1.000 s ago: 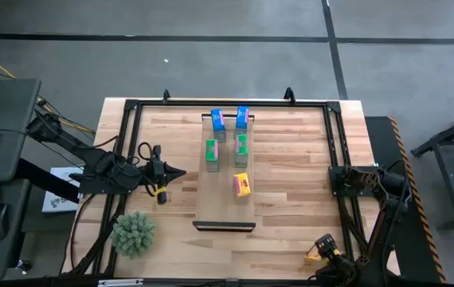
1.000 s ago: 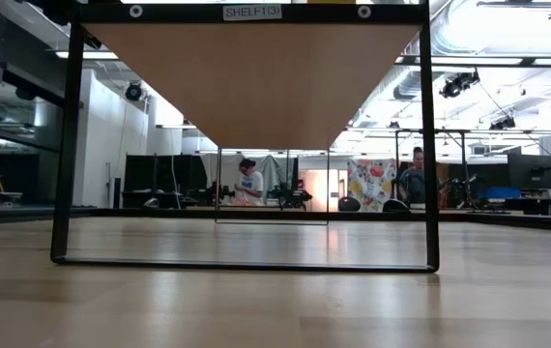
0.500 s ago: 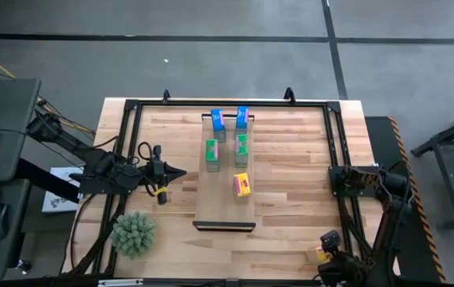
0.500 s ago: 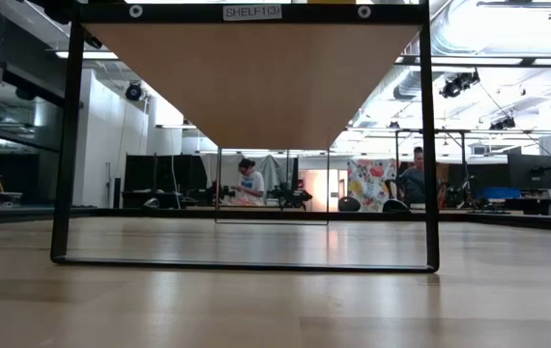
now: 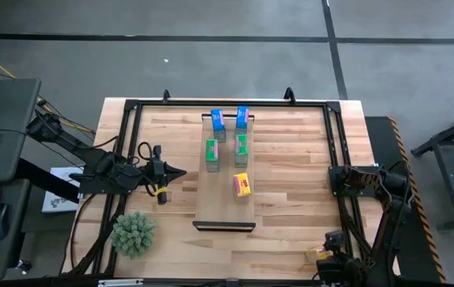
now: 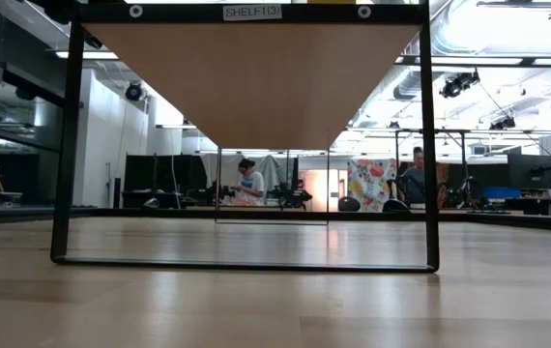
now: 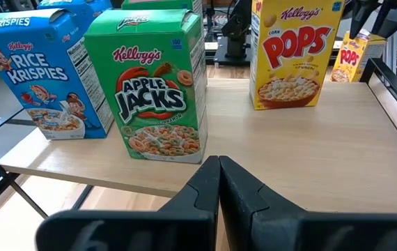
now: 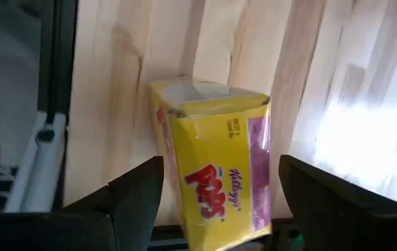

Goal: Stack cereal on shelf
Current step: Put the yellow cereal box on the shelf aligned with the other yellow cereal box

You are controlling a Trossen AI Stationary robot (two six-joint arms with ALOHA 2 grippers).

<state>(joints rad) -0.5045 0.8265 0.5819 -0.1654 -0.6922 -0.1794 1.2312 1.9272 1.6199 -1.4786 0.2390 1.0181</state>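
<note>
The pale shelf board (image 5: pixel 225 209) lies in the middle of the table. On it stand two blue cereal boxes (image 5: pixel 217 121) (image 5: pixel 242 118), two green ones (image 5: pixel 211 151) (image 5: pixel 241 146) and one yellow one (image 5: pixel 241 185). A second yellow box (image 8: pixel 216 160) is on the tabletop at the near right corner (image 5: pixel 320 257). My right gripper (image 8: pixel 216 178) is open over it, one finger on either side, with no touch showing. My left gripper (image 5: pixel 178 174) is shut and empty, left of the shelf and pointing at it.
A spiky green plant (image 5: pixel 134 232) stands at the near left. A black frame (image 5: pixel 135 108) runs around the table. The low view shows the shelf's underside (image 6: pixel 256 77) on its black stand (image 6: pixel 428 145), and people in the room behind.
My right gripper has turned a little, over the yellow box at the near right corner.
</note>
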